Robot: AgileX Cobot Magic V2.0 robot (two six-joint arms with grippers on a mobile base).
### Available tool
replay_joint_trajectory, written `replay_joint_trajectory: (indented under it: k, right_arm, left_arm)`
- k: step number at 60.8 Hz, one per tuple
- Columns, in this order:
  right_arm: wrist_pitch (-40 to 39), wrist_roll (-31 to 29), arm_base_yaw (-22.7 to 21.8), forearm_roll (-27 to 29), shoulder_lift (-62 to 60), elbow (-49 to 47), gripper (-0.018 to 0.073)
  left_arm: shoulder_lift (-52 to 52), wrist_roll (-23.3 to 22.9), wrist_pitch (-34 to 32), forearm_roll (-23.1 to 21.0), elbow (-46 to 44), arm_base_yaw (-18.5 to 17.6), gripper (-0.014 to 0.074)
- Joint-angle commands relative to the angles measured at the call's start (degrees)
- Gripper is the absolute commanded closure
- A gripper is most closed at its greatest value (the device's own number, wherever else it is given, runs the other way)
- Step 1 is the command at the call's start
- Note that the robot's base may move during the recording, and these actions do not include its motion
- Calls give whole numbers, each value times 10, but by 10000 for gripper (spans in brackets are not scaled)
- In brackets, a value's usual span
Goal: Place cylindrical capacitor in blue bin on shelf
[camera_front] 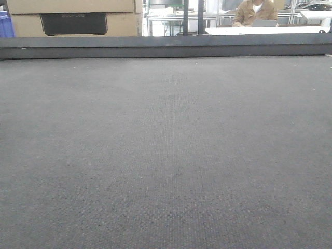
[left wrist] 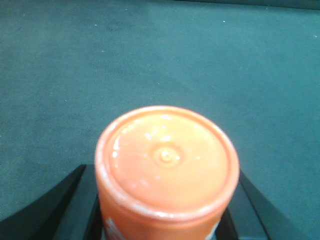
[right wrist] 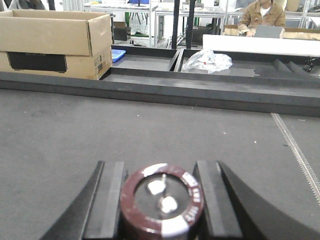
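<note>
1. The right gripper [right wrist: 159, 170], with two black fingers, is clamped on the cylindrical capacitor [right wrist: 162, 200], a stubby dark brown can with a dark top bearing two small metal terminals. Both inner pads touch its sides.
2. The capacitor sits between those fingers over a grey, finely woven mat [right wrist: 60, 135], its top facing the wrist camera. Whether it touches the mat cannot be told.
3. The left gripper [left wrist: 161, 170] grasps an orange plastic cylinder [left wrist: 167, 160] with a glossy round end. Its black fingers [left wrist: 55, 210] press in from either side.
4. A dark raised rail [right wrist: 200, 92] runs along the mat's far edge.
5. Behind the rail stand an open brown cardboard box [right wrist: 50, 37] and a crumpled clear plastic bag [right wrist: 207, 60].
6. Far back, a person in a tan jacket [right wrist: 262, 15] sits at a grey laptop [right wrist: 270, 31].
</note>
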Motion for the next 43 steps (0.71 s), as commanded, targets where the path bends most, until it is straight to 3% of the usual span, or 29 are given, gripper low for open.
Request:
replay_joint_trajectory:
  k: [1, 43]
  right_arm:
    - [-8, -2, 1, 2, 1, -5, 721]
    - [-10, -2, 1, 2, 1, -5, 721]
  left_arm:
    - [-3, 1, -7, 12, 1, -3, 708]
    - [-3, 1, -8, 22, 1, -3, 708]
